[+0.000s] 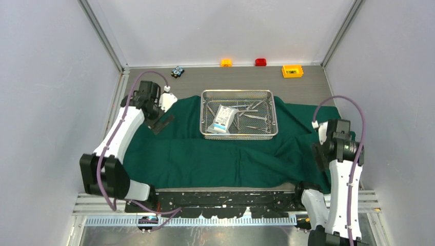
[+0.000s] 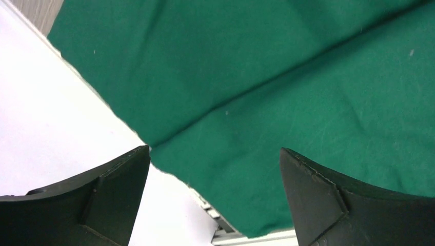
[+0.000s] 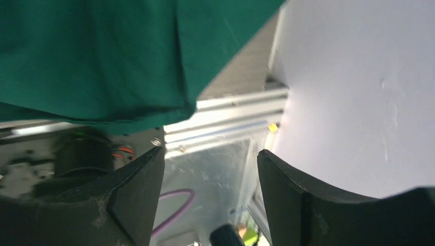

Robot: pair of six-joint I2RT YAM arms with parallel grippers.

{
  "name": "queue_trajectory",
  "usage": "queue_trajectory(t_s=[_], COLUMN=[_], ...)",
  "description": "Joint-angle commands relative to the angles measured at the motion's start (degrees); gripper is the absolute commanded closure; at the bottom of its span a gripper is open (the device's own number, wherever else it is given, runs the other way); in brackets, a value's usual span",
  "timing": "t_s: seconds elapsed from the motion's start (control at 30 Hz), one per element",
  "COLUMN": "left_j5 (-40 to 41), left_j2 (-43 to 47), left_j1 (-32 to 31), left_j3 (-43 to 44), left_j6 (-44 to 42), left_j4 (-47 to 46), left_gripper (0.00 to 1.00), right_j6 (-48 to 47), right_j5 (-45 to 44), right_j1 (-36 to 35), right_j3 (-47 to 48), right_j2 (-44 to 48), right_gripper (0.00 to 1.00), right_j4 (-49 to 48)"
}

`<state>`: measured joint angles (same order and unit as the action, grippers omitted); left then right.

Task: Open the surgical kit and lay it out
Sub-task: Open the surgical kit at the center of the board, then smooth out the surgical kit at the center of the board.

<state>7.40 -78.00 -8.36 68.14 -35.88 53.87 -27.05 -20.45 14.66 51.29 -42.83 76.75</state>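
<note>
Drape (image 1: pixel 205 154) spread over table, dark green, creased toward near edge. Mesh tray (image 1: pixel 237 91) sits on it, far centre; white pouch (image 1: pixel 222 119) and slim forceps (image 1: pixel 256 117) lie inside tray. Left gripper (image 2: pixel 215 154) over drape's far-left corner, jaws wide apart, empty. Right gripper (image 3: pixel 210 154) by drape's near-right edge, jaws parted, nothing between them.

- Left arm (image 1: pixel 120 136), left of the tray (image 1: pixel 238 91): white shells, black joints, purple cable (image 1: pixel 152 72).
- Right arm (image 1: pixel 341 187): matching colours, purple cable.
- Fingers (image 2: pixel 333 205): chunky matte black.
</note>
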Motion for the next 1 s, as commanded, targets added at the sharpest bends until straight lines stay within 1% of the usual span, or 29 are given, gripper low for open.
queue_trajectory(t_s=[0.0, 0.07, 0.17, 0.23, 0.4, 0.47, 0.57, 0.77, 0.97], left_j5=[-4.88, -6.96, -10.44, -12.06, -17.33, -18.70, -20.95, -19.58, -18.13], left_j2=[-7.05, -12.25, -19.37, -24.24, -35.92, -39.38, -42.77, -45.65, -47.36], left_j1=[-0.22, -0.17, -0.23, -0.21, -0.25, -0.34, -1.03, -3.82, -5.23], left_j3=[6.86, 10.28, 15.38, 19.28, 28.97, 32.24, 35.19, 34.87, 34.73], left_j6=[7.19, 9.91, 13.49, 15.37, 20.91, 23.15, 25.09, 25.85, 25.94], left_j4=[-3.61, -3.95, -4.25, -4.00, -1.81, -1.60, -1.85, -4.06, -5.42], left_gripper=[0.00, 0.00, 0.00, 0.00, 0.00, 0.00, 0.00, 0.00, 0.01], right_j6=[1.18, 2.05, 3.27, 3.75, 2.89, 2.71, 2.79, 1.72, 0.90], right_j5=[18.16, 25.97, 33.48, 36.80, 34.18, 33.51, 33.39, 32.13, 31.17], right_j1=[0.17, 0.07, -0.66, -2.21, -10.16, -11.69, -11.93, -11.93, -11.93], right_j3=[8.25, 9.89, 12.01, 13.27, 16.67, 18.53, 22.09, 26.46, 29.53], right_j2=[-6.49, -11.13, -20.08, -26.28, -40.82, -45.88, -53.17, -61.29, -65.81], right_gripper=[0.28, 0.28, 0.30, 0.30, 0.28, 0.27, 0.27, 0.27, 0.27], right_j4=[-5.94, -11.66, -19.50, -24.43, -34.39, -37.04, -39.40, -41.21, -41.58])
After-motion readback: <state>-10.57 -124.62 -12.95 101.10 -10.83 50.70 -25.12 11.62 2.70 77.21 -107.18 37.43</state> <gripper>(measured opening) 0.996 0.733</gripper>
